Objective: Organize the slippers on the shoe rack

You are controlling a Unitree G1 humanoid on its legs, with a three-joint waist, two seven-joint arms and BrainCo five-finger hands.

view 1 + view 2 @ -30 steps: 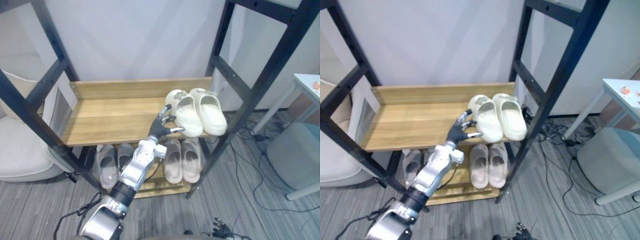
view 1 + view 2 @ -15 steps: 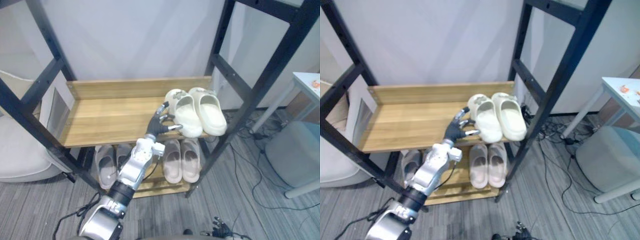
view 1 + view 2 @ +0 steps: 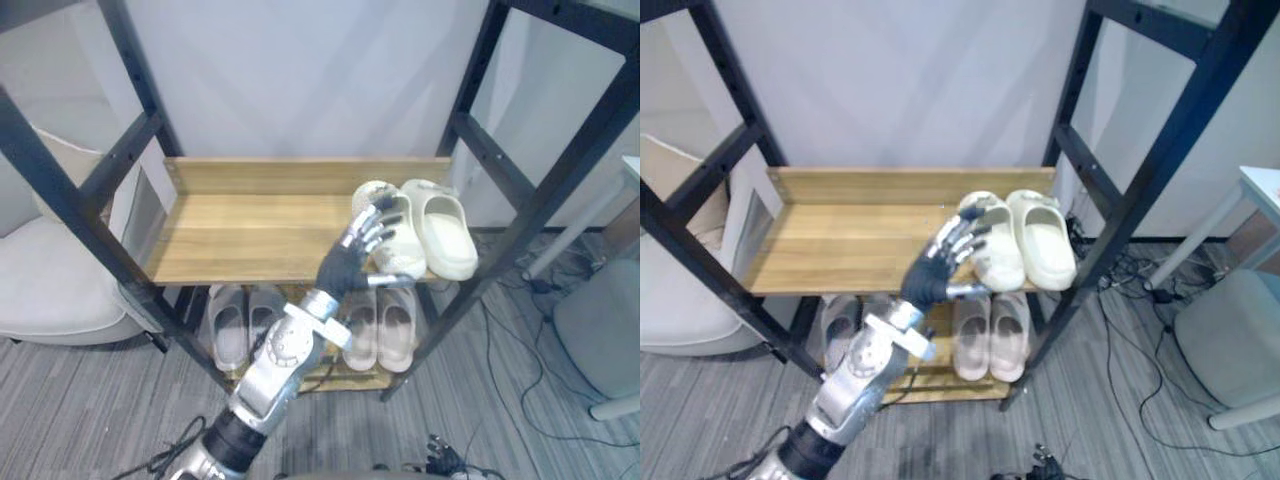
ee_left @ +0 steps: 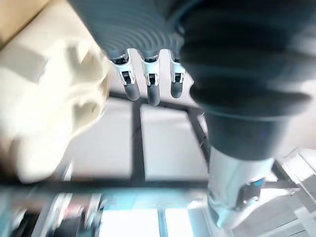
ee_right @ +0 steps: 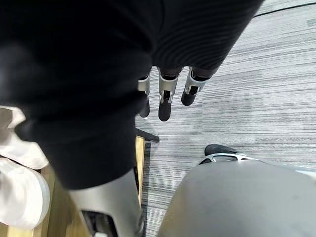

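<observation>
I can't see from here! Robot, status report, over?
Left hand open, fingers spread by the cream slippers. Right hand open, down low. Pair on upper shelf. Nothing blocking.

Two cream slippers [image 3: 446, 232], four lower-shelf slippers [image 3: 397, 330], one shoe rack [image 3: 250, 225]

The shoe rack's [image 3: 128, 165] upper wooden shelf [image 3: 250, 230] bears cream slippers [image 3: 442, 228] right by the left hand [image 3: 348, 265]; a grey pair [image 3: 230, 325] and a beige pair [image 3: 385, 328] line the lower shelf [image 3: 345, 379] beneath it.
</observation>
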